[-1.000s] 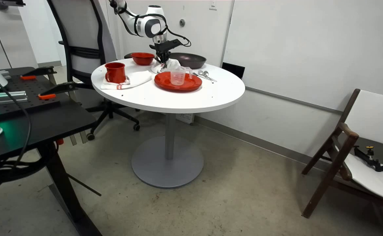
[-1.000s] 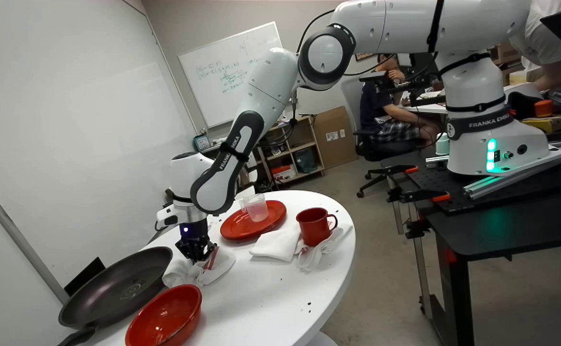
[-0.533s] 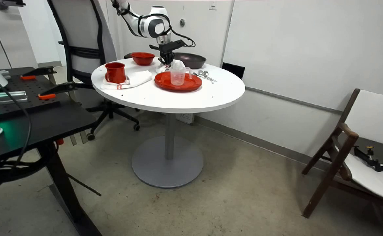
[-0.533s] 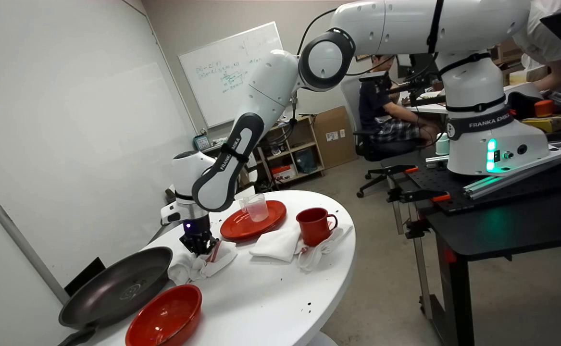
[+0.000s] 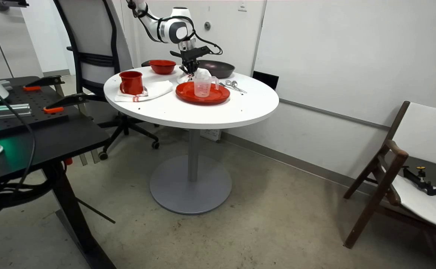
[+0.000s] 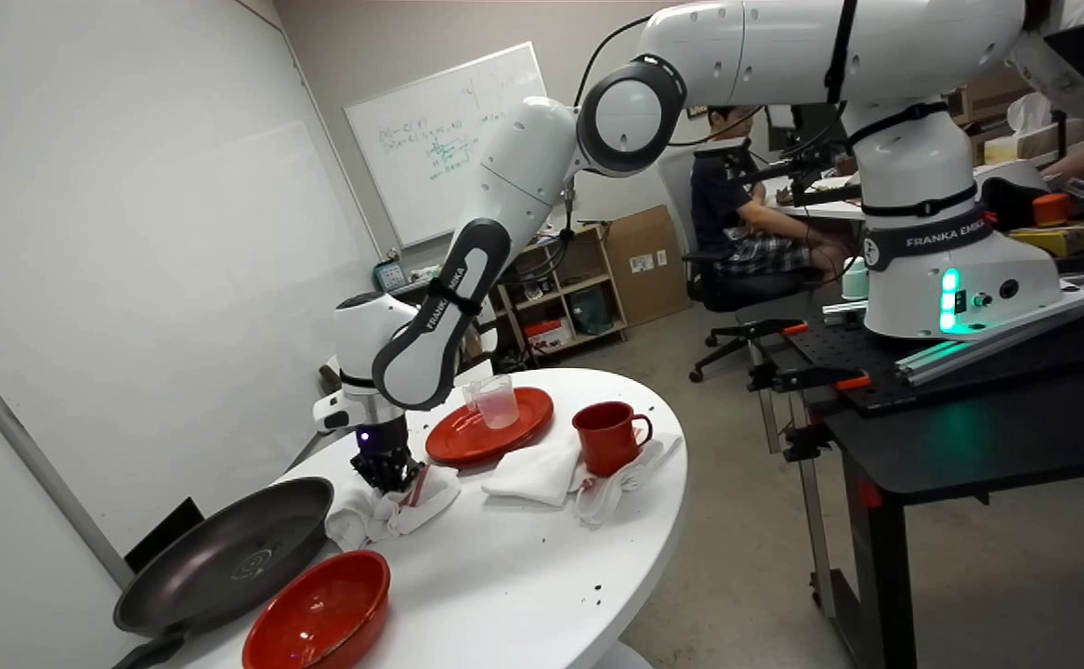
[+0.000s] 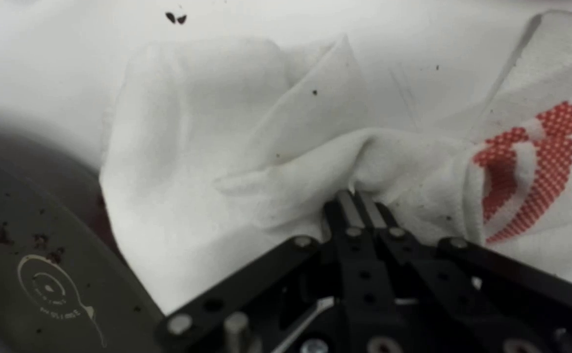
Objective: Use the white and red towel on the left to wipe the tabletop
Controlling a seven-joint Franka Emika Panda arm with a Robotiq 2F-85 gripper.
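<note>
The white and red towel lies bunched on the round white tabletop (image 5: 203, 116). It shows in the wrist view (image 7: 207, 127) with its red stripes at the right, and in an exterior view (image 6: 435, 506). My gripper (image 7: 354, 196) points down at the towel. Its fingers are almost together, with a fold of the cloth at their tips. The gripper shows in both exterior views (image 5: 190, 73) (image 6: 402, 485). A second white towel with red stripes (image 5: 160, 89) lies folded on the tabletop, partly under a red mug (image 5: 131, 83). Dark crumbs (image 7: 175, 18) lie on the tabletop.
A dark pan (image 6: 226, 557) stands right beside the held towel, with a red bowl (image 6: 319, 609) near it. A red plate (image 5: 188, 98) holds a clear measuring cup (image 5: 202, 87). Metal utensils (image 5: 234, 86) lie by the plate. An office chair (image 5: 94, 48) stands behind the table.
Over the last second my gripper has shifted a short way along the table toward the plate side, and the towel has moved with it. Since half a second ago it has barely moved.
</note>
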